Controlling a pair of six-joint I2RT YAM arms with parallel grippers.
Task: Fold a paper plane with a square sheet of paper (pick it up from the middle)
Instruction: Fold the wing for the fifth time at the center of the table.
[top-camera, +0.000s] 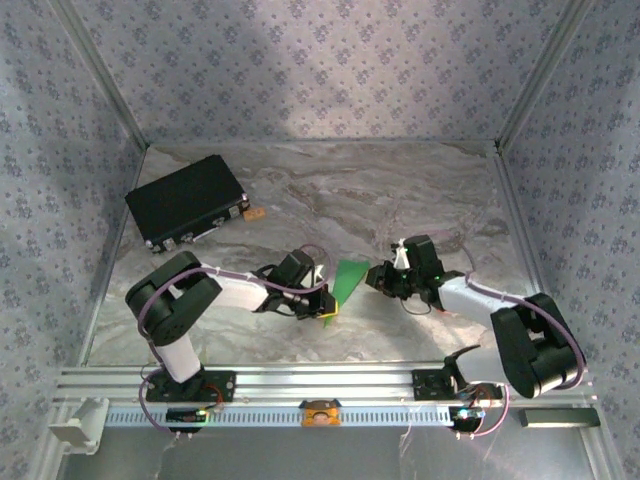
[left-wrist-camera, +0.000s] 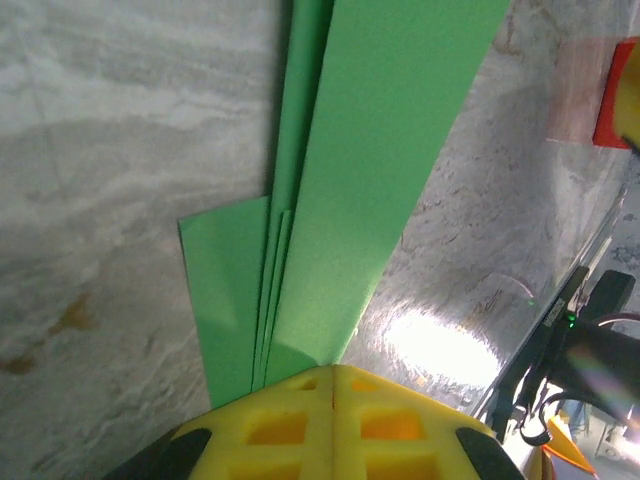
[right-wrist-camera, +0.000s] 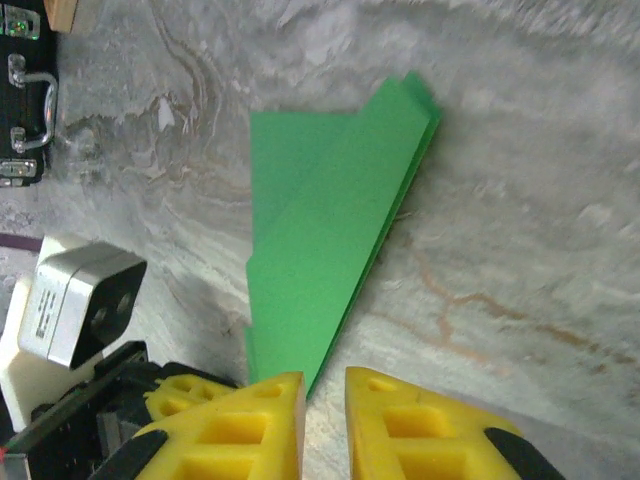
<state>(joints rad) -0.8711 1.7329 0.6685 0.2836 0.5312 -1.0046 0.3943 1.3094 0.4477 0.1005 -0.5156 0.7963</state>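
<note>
Both arms reach low with bent elbows to the worktop (top-camera: 400, 190) centre, the left pincer (top-camera: 326, 308) clamped on the 6 o'clock end of the green paper plane (top-camera: 350, 280), the right pincer (right-wrist-camera: 325, 385) slightly apart at its 3 o'clock side.
</note>
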